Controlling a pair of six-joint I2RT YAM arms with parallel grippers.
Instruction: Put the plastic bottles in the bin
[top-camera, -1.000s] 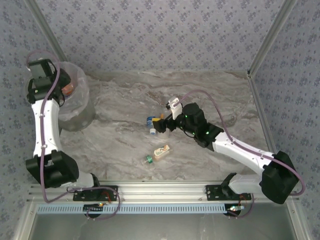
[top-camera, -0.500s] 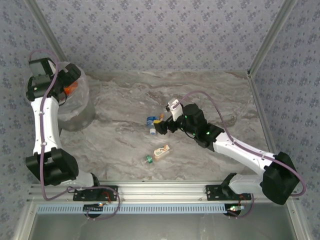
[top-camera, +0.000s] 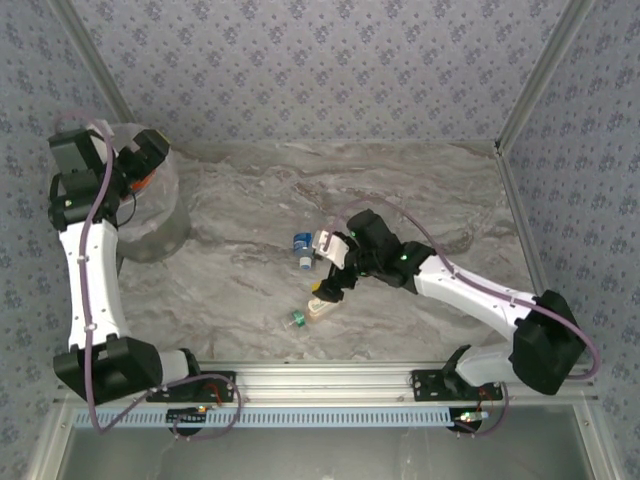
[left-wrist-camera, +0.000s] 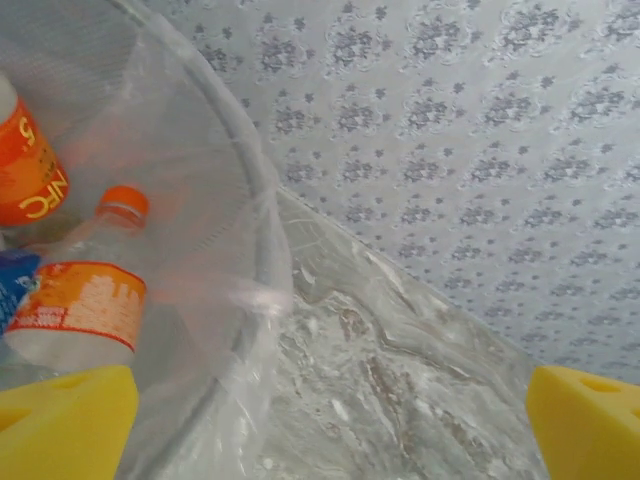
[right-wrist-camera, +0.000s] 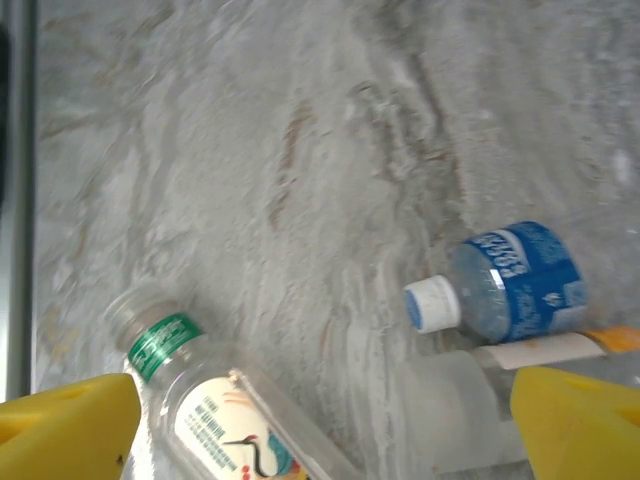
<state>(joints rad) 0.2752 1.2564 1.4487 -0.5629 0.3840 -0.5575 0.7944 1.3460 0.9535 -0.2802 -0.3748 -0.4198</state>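
Left claw (left-wrist-camera: 325, 425) has sprung open over the bin (left-wrist-camera: 262, 215) at the surface's far left corner, its orange-labelled bottle (left-wrist-camera: 75, 310) now inside; right claw (right-wrist-camera: 325, 430), open, has shifted onto the green-capped bottle (right-wrist-camera: 215, 420) mid-surface, likely next.

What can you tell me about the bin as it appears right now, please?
The bin is a round wastebasket of translucent whitish plastic, lined with a clear bag. It stands upright at the table's far left corner. Inside lie orange-labelled bottles, one orange-capped. The open left gripper hangs above its rim.
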